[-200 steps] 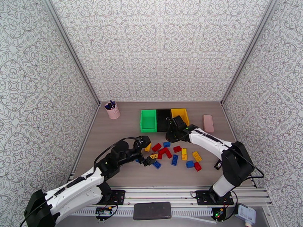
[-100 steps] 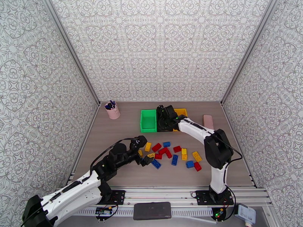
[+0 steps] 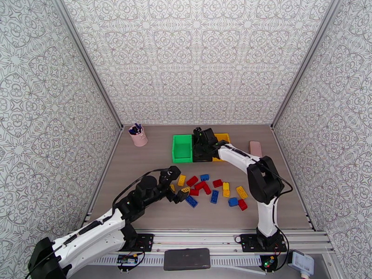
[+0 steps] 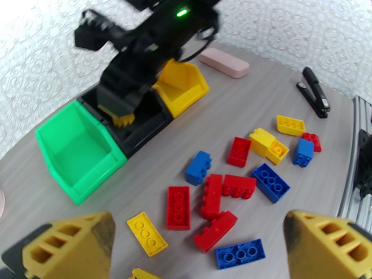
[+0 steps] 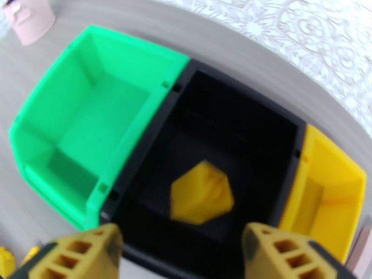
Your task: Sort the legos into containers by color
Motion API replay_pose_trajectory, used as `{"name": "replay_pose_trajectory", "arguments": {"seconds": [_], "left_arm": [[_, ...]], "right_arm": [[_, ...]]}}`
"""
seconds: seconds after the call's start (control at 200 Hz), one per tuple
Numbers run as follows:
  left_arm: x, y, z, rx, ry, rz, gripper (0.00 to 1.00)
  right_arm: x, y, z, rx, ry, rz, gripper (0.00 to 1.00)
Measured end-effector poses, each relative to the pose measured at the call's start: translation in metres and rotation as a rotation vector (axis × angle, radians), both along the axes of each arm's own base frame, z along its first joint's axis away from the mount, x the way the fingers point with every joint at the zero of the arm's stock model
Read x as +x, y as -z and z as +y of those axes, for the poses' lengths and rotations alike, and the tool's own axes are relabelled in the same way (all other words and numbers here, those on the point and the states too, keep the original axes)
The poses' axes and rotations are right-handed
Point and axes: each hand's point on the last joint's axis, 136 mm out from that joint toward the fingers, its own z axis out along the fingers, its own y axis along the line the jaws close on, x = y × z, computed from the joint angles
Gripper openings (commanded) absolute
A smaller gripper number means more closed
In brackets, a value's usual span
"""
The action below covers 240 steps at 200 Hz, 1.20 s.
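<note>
1. First, nearest: L arm point(image 3: 97, 231) comes in from the near-left corner. The left fingers point(image 4: 69, 247) are spread wide w/ nothing gripped, hanging just over the near-left edge of the legos point(image 3: 214, 196).
2. Legos lie loose on the surface point(image 3: 139, 173), roughly mid-way back, w/ red, blue & yellow mixed. In the left wrist view a red cluster point(image 4: 212, 201) sits in the middle w/ pieces touching. A yellow brick point(image 4: 147, 233) & a blue brick point(image 4: 240, 253) lie nearest the camera.
3. Black stapler point(image 4: 315, 91) lies R of the pile, apart from it.
4. Further back, three bins stand in a row, walls touching: green bin point(image 5: 93, 112) on the L, black bin point(image 5: 242, 84) centre, yellow bin point(image 5: 325, 191) on the R.
5. R arm point(image 3: 235, 156) reaches from the near-right to the black bin. The right fingers point(image 5: 74, 256) hang above it, apart, holding nothing.
6. One yellow lego point(image 5: 202, 194) is inside the black bin, below those fingers. It's blurred, so can't tell if it rests on the bottom.
7. Farthest: pink cup point(image 3: 138, 136) w/ pens at the back-left, well apart from the bins. Pink slab point(image 3: 255, 149) lies near the yellow bin's R side, not touching.
</note>
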Motion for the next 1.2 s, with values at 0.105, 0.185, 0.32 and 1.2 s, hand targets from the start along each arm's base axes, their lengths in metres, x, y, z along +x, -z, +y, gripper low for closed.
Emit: {"name": "replay_pose_trajectory", "arguments": {"seconds": [0.105, 0.185, 0.32, 1.2], "left_arm": [[0.011, 0.010, 0.010, 0.004, -0.103, 0.051, 1.00], [0.020, 0.017, 0.021, 0.009, -0.210, 0.103, 1.00], [0.034, 0.026, 0.060, -0.020, -0.500, 0.225, 1.00], [-0.012, 0.130, 0.171, 0.038, -1.230, 0.832, 1.00]], "right_arm": [[-0.018, -0.028, -0.005, 0.044, -0.037, -0.058, 0.91], [-0.037, -0.048, -0.007, 0.087, -0.088, -0.109, 0.92], [-0.064, -0.069, -0.008, 0.139, -0.170, -0.158, 0.94], [-0.118, -0.074, 0.017, 0.187, -0.482, -0.168, 0.99]]}}
